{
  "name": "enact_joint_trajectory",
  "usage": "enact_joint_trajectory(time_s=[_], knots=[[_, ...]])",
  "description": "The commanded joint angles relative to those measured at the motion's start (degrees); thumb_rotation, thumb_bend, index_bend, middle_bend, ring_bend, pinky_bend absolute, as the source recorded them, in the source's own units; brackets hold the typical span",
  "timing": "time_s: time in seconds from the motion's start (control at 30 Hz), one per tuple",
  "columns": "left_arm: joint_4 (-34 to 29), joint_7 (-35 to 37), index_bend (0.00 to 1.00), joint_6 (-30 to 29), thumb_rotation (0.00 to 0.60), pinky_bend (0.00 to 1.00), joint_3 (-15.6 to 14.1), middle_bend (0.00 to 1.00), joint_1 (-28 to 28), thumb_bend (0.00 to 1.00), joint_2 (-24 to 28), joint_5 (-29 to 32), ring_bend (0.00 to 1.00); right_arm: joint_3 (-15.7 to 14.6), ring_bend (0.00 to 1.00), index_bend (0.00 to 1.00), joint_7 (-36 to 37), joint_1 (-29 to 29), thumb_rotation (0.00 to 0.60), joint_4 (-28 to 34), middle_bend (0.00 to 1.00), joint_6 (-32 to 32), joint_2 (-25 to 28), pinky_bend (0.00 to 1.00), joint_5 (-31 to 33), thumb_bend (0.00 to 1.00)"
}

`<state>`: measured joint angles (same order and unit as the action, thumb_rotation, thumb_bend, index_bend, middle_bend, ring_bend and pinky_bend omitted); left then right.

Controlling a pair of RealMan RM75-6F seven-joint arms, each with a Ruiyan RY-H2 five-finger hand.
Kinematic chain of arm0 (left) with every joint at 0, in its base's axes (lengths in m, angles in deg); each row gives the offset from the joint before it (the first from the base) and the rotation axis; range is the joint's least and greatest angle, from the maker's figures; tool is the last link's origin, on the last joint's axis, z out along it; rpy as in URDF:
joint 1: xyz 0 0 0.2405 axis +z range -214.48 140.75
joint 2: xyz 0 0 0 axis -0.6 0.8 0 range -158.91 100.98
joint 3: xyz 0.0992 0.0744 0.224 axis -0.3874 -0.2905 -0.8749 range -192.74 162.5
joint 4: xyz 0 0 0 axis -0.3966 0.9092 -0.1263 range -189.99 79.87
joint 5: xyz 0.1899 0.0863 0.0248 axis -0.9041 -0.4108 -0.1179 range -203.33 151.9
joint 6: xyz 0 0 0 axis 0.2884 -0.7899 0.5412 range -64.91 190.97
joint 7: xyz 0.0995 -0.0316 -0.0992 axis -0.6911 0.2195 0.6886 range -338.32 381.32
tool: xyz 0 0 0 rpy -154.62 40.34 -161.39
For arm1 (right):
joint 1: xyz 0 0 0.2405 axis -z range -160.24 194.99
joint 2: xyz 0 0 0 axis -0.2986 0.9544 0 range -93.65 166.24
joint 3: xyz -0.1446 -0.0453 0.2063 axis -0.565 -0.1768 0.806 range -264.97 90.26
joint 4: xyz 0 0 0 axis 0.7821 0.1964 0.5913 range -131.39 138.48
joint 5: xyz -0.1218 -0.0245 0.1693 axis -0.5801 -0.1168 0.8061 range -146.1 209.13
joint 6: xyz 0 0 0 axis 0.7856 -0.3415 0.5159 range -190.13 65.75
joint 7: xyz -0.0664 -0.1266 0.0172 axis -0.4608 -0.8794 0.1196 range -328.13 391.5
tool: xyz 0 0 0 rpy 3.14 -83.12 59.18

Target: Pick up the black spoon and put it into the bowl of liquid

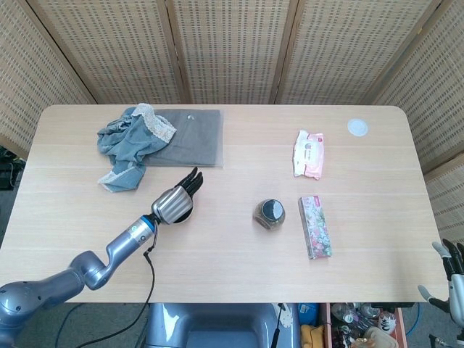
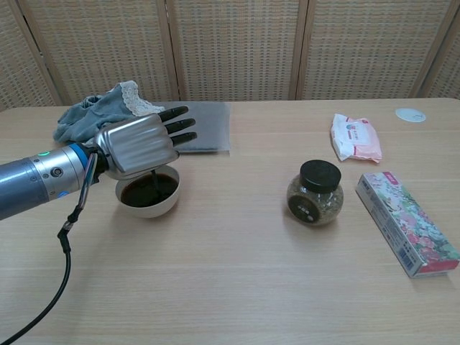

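A white bowl (image 2: 147,206) of dark liquid stands left of the table's middle. My left hand (image 2: 140,144) hovers right over it, back of the hand up, dark fingers stretched toward the grey cloth. It holds the black spoon (image 2: 154,180), whose thin stem hangs from under the palm and dips into the liquid. In the head view the left hand (image 1: 175,203) covers most of the bowl (image 1: 183,216). My right hand (image 1: 453,279) shows only at the lower right corner of the head view, off the table, fingers apart and holding nothing.
A dark-lidded jar (image 2: 314,192) stands right of the bowl. A flowered box (image 2: 406,231) and a wipes pack (image 2: 355,137) lie further right. A grey cloth (image 2: 205,126) and a crumpled blue cloth (image 2: 100,111) lie behind the bowl. A white disc (image 2: 410,114) sits far right.
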<state>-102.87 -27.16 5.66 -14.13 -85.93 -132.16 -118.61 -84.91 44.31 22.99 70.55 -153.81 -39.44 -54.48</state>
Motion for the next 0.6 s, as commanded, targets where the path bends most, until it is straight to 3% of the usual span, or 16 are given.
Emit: enact_joint_trajectory(time_s=[0.03,0.3,0.6], knots=[[1.8,0.2,0.69,0.0,0.600,0.00,0.5,0.11,0.0,0.40,-0.6,0.6,0.00,0.0,0.01,0.17,-0.2,0.0,0.600,0.1,0.19,0.0,0.1,0.04,0.1,0.21],[2.9,1.8,0.69,-1.1,0.600,0.00,-0.3,0.11,1.1,0.40,0.5,0.6,0.00,0.0,0.01,0.17,-0.6,-0.1,0.600,0.5,0.19,0.2,0.1,0.04,-0.1,0.21],[-1.7,3.6,0.69,-2.5,0.600,0.00,-1.4,0.11,2.6,0.41,3.2,0.1,0.00,0.0,0.01,0.17,-0.4,-0.2,0.600,0.3,0.19,0.2,0.1,0.04,-0.3,0.21]])
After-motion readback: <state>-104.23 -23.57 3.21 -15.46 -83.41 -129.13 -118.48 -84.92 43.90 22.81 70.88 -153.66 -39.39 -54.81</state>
